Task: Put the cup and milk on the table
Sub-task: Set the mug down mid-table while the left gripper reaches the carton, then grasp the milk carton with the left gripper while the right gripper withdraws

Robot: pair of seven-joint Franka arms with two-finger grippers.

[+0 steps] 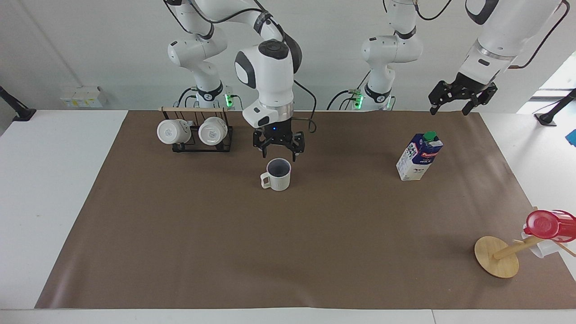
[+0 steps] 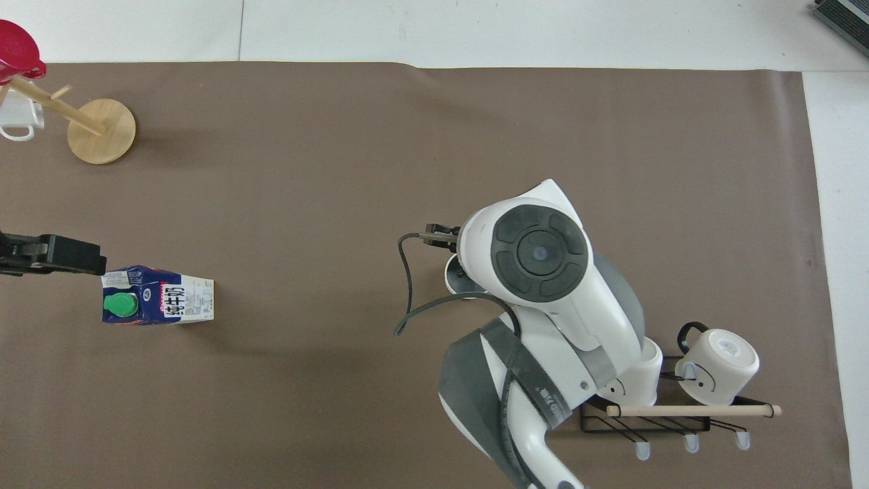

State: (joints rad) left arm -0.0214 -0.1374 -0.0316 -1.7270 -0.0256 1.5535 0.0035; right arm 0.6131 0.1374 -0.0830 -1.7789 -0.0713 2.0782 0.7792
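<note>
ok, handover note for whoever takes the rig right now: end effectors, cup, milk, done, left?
Right end effector: open, empty, raised over the cup.
Left end effector: open, empty, up in the air at the left arm's end of the table, moving slowly toward the milk.
Cup: upright on the brown sheet mid-table, nothing touching it.
Milk: upright on the sheet, toward the left arm's end.
Done: both things stand on the table.
Left: by the look of it, the left arm still has to go to the milk.
</note>
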